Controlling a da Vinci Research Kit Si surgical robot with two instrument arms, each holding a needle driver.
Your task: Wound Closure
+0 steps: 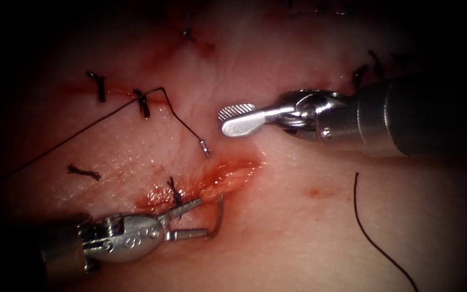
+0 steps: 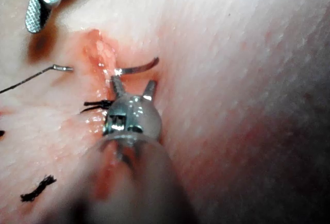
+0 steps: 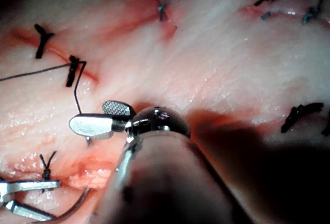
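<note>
Gaping left tool (image 1: 193, 219) beside needle (image 1: 218, 219) in tissue (image 1: 298, 216) at cut (image 1: 228, 176); right tool (image 1: 237, 120) parted, empty

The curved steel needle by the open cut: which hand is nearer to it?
Left. The left hand has open jaws right beside the curved steel needle, below the cut. The right hand, also open and empty, is above the cut.

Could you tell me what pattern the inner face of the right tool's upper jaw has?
A fine cross-hatched grid on bare silver metal, on the right arm's needle driver, clearest in the endoscope view.
</note>
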